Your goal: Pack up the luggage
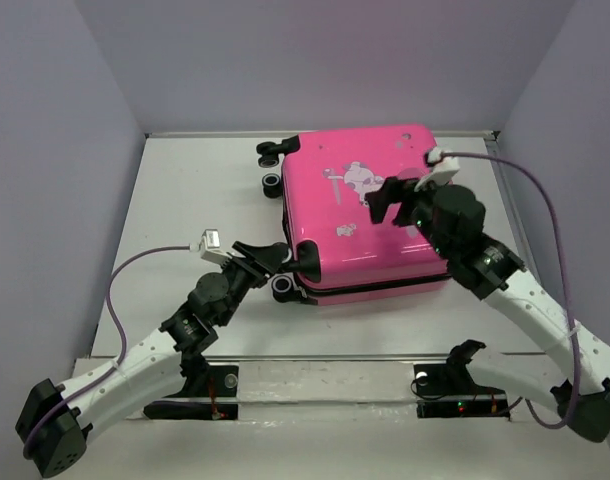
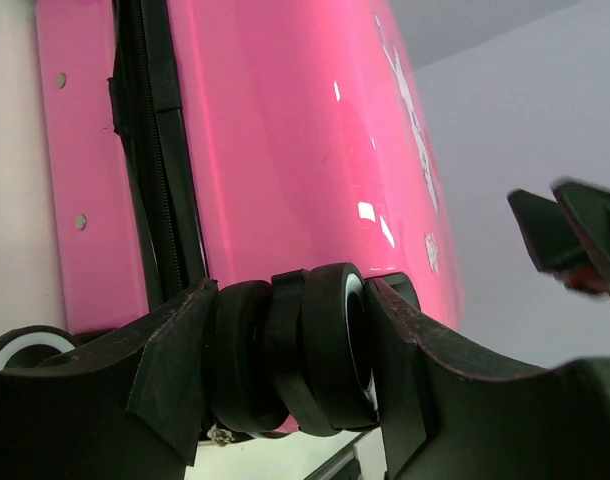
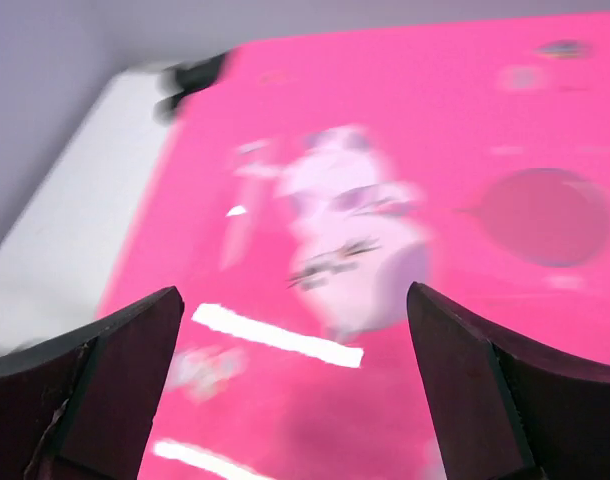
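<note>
Left gripper (image 2: 290, 345) is clenched on a twin wheel (image 2: 330, 335) at the near-left corner of the luggage (image 1: 325, 205), one finger on each outer face of the wheel. Right gripper (image 3: 293, 300) is released, jaws spread wide, hovering just over the printed top shell; the blurred wrist view doesn't show whether it touches. The luggage lies flat on the counter (image 1: 185, 200), mid to far side, shells together, with the black zipper band (image 2: 165, 170) running along the seam. I can't tell if it's zipped.

Handling guess:
- The hard shell looks stiff and glossy, so it is likely slippery for pads. It's bulky, probably light if unpacked.
- The broad top is too wide to pinch, so push it or press it down.
- Good holds are the wheels, the zipper-band edge, or a handle (none clearly seen).
- The wheel may swivel or roll in the grip, so the corner could slip when dragged.
</note>
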You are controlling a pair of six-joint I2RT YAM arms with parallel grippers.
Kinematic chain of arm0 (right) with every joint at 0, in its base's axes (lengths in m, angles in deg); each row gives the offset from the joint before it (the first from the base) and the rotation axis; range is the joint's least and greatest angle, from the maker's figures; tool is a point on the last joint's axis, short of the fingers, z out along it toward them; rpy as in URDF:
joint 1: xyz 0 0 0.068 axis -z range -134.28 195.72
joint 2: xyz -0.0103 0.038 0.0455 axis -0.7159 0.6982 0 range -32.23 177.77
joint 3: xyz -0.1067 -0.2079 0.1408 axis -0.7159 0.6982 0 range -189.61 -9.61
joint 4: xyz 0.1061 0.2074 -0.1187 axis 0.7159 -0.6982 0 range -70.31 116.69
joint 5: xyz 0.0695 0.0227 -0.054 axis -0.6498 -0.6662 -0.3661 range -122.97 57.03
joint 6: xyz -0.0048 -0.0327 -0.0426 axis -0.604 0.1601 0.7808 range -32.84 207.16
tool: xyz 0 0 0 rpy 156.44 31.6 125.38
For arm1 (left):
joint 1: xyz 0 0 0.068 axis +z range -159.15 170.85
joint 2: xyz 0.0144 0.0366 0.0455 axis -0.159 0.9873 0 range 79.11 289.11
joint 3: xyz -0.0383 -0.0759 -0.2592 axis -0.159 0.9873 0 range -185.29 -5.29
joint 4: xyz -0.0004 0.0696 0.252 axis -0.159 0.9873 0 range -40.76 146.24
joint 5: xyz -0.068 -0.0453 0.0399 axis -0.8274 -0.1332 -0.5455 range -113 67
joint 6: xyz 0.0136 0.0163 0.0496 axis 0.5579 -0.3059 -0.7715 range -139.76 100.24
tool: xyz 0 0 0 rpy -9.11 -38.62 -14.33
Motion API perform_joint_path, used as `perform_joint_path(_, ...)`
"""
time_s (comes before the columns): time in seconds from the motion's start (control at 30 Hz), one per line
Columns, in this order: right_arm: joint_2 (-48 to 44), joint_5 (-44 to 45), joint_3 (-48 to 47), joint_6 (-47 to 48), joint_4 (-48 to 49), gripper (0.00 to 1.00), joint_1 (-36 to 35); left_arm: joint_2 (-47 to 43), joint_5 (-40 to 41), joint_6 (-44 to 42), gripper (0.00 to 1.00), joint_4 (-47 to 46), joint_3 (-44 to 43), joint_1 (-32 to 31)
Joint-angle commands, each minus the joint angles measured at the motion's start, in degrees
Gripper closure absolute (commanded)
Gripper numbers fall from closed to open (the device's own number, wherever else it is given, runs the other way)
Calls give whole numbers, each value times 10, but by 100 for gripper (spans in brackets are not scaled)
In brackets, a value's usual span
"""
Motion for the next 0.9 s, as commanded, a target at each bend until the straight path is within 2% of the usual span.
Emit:
perform_joint_path(0.0,23,59,-13,-30,-45,0,241,18,-48,-118,94,46,-6,-9)
perform_joint_path(0.1,45,63,-4,-42,-32,0,338,18,-69,-127,94,32,-1,-9)
perform_joint_path(0.2,84,32,6,-41,-32,0,379,23,-89,-134,94,15,3,-15)
perform_joint_path(0.3,134,-55,3,-43,-36,0,385,22,-101,-138,94,0,9,-23)
perform_joint_path(0.37,161,-212,-4,-35,-23,0,385,21,-111,-136,94,-12,18,-30)
perform_joint_path(0.43,229,-335,-43,-35,-4,2,385,20,-120,-133,94,-25,27,-35)
perform_joint_path(0.47,255,-435,-59,-40,4,5,379,22,-127,-132,94,-41,29,-44)
perform_joint_path(0.53,340,-499,-103,-41,11,7,353,30,-127,-129,94,-51,31,-58)
perform_joint_path(0.6,432,-547,-197,-34,-3,7,313,43,-123,-127,94,-66,27,-80)
perform_joint_path(0.63,465,-565,-275,-33,-15,7,301,48,-119,-128,94,-77,24,-88)
perform_joint_path(0.73,574,-590,-428,-29,-88,7,262,80,-114,-127,94,-94,10,-117)
perform_joint_path(0.77,647,-592,-544,-30,-128,7,253,101,-115,-127,94,-106,6,-124)
perform_joint_path(0.83,713,-587,-662,-39,-161,5,240,121,-115,-125,94,-115,-9,-135)
perform_joint_path(0.87,762,-580,-764,-51,-176,4,240,138,-113,-123,94,-119,-14,-136)
